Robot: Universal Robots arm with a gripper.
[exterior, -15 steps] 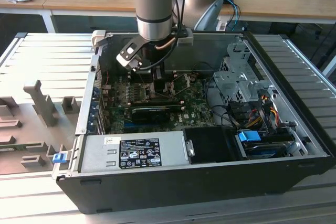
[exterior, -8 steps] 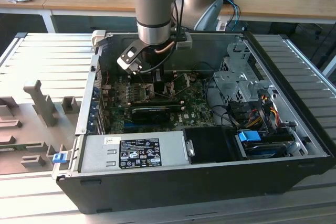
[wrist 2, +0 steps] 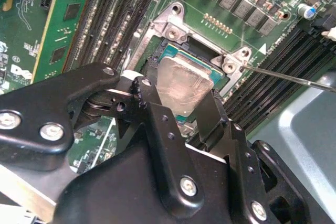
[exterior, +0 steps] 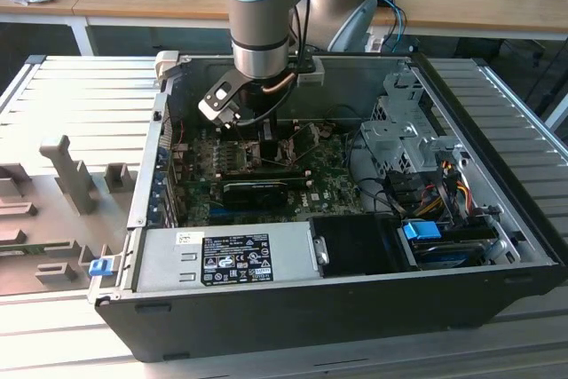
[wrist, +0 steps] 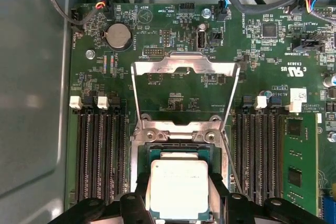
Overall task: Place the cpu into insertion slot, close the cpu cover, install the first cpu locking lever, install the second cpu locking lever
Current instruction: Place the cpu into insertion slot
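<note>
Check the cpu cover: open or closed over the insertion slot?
Open. In the first wrist view the cpu cover stands swung back beyond the insertion slot, leaving the cpu bare in the end effector.

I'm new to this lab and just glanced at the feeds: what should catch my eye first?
First, the grey arm reaching down into the open computer case in the exterior view. In both wrist views the claw grips the cpu at the insertion slot, with the cpu cover standing open beyond it.
</note>
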